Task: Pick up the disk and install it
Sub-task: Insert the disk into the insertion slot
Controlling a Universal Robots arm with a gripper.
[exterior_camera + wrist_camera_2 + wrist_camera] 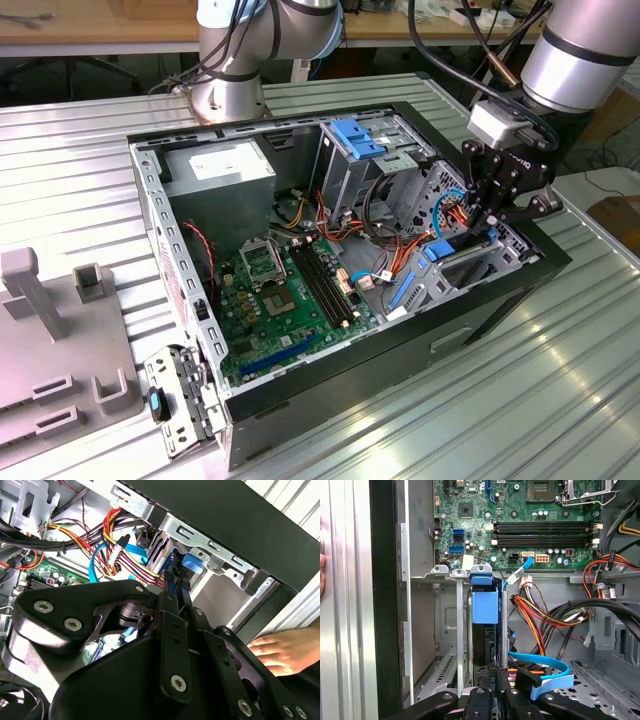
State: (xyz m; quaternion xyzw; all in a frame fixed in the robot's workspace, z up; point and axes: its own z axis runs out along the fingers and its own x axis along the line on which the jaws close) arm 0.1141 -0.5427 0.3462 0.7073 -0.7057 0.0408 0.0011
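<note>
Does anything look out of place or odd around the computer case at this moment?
Yes: a person's hand rests on the table just beside the case, away from the gripper at the disk. Nothing looks spilled or damaged.

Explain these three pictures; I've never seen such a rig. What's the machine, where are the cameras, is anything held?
A silver robot arm ends in a black gripper. The exterior view, off the arm, shows an open black computer case on a ribbed metal table. Both wrist views ride on the arm, looking into the case. The gripper is at the disk, a dark drive in a blue carrier, on edge in a metal bay; whether it grips, I cannot tell. A person's hand lies beside the case.
</note>
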